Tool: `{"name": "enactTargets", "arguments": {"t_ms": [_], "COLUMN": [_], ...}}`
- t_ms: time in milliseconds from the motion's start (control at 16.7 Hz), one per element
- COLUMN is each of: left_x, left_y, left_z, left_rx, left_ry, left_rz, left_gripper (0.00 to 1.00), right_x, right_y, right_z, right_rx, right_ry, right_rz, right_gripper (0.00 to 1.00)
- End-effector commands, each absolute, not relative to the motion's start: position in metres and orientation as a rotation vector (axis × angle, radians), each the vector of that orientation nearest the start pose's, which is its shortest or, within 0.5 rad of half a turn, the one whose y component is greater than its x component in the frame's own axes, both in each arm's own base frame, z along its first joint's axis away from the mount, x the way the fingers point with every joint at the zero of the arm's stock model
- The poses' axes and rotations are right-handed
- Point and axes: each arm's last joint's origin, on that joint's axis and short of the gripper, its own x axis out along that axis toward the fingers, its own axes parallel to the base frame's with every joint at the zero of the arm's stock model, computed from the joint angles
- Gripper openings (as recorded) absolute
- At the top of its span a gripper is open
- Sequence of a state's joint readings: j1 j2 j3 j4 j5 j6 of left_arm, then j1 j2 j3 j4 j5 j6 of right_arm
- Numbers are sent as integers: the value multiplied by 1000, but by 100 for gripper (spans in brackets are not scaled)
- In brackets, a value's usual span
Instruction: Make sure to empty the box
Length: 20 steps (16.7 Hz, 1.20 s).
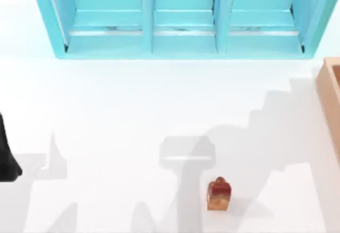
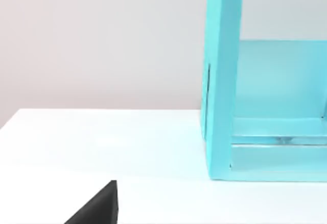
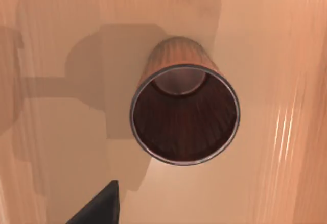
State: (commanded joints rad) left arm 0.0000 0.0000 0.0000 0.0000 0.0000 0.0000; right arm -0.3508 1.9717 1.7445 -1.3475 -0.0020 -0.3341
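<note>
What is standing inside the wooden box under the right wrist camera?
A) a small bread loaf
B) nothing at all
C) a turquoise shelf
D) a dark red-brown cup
D: the right wrist view looks down into an upright cup standing on the tan floor of the box.

White table (image 1: 133,111), flat and matte, crossed by grey shadows in its lower half. Turquoise shelf unit (image 1: 180,18) stands directly on the table along the far edge, three bays side by side, open fronts facing the near side. In the left wrist view the shelf unit's end wall (image 2: 222,81) meets the white tabletop (image 2: 102,142). The box (image 1: 330,103), light tan, rests on the table at the right edge, cut off by the frame, just near of the shelf unit's right end. Small red-brown and tan item (image 1: 219,194) sits on the table toward the near edge, right of centre, well apart from both shelf unit and box.
</note>
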Motion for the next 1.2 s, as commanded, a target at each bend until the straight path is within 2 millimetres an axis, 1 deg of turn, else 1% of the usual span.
{"name": "enactTargets", "arguments": {"t_ms": [120, 360, 480, 600, 780, 1200], "left_x": [106, 106, 106, 106, 106, 106], "left_y": [-1, -1, -1, -1, -1, -1], "left_z": [160, 160, 160, 160, 160, 160], "left_rx": [0, 0, 0, 0, 0, 0], "left_ry": [0, 0, 0, 0, 0, 0], "left_rz": [0, 0, 0, 0, 0, 0], "left_gripper": [100, 100, 100, 100, 100, 100], "right_x": [361, 361, 359, 357, 357, 357], "right_y": [-127, -127, -126, -126, -126, -126], "right_z": [230, 185, 167, 159, 159, 159], "right_rx": [11, 10, 10, 11, 11, 11], "right_ry": [1571, 1569, 1569, 1571, 1571, 1571], "right_rz": [-5, -6, -5, -5, -5, -5], "right_gripper": [100, 100, 100, 100, 100, 47]}}
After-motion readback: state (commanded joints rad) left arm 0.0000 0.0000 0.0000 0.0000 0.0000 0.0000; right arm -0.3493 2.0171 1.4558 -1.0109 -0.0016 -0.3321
